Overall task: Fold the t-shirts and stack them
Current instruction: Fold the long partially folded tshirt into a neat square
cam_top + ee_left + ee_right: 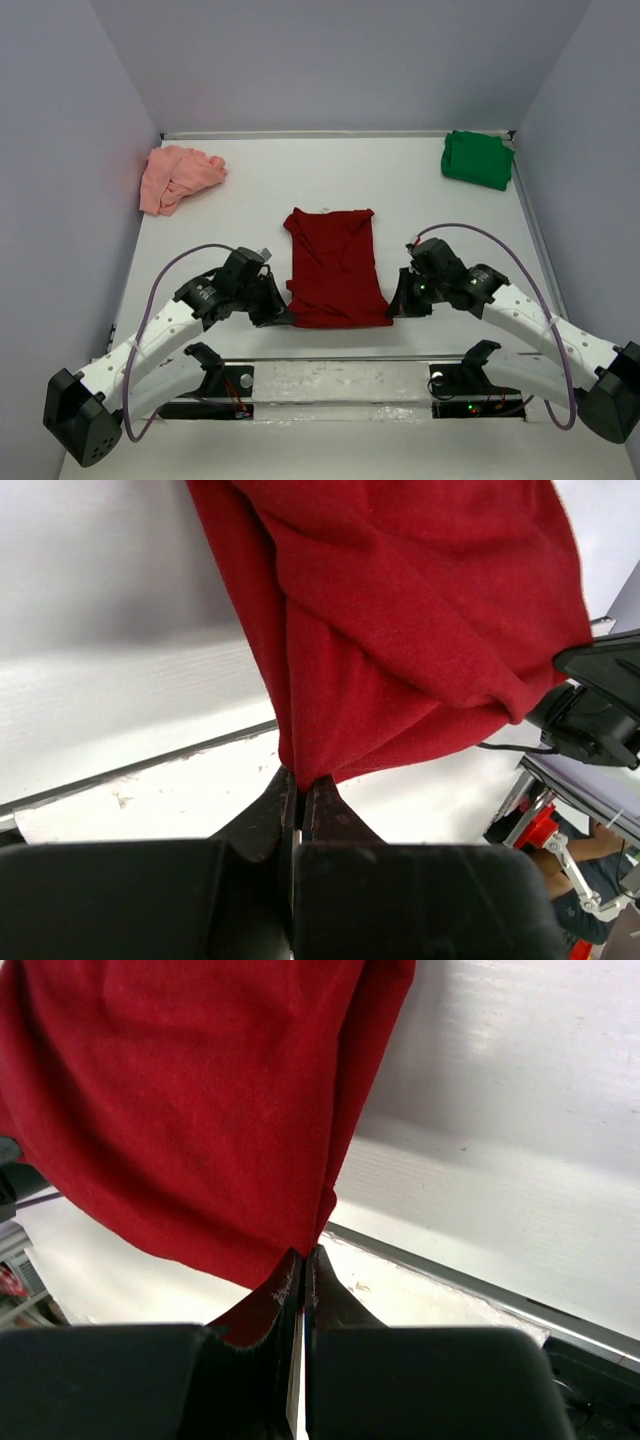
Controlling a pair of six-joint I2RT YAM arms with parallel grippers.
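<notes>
table (430,230) | red t-shirt (335,268) centre | pink t-shirt (175,176) far left | green t-shirt (477,159) far right

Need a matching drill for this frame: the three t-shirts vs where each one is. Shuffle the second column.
Things:
1. dark red cloth t-shirt
2. bright green cloth t-shirt
3. pale salmon-pink cloth t-shirt

Places:
A. far left corner of the white table, crumpled
B. centre, near corners pinched in the jaws of the left gripper and right gripper
C. far right corner, bunched

Pairs: 1-B, 2-C, 3-A
</notes>
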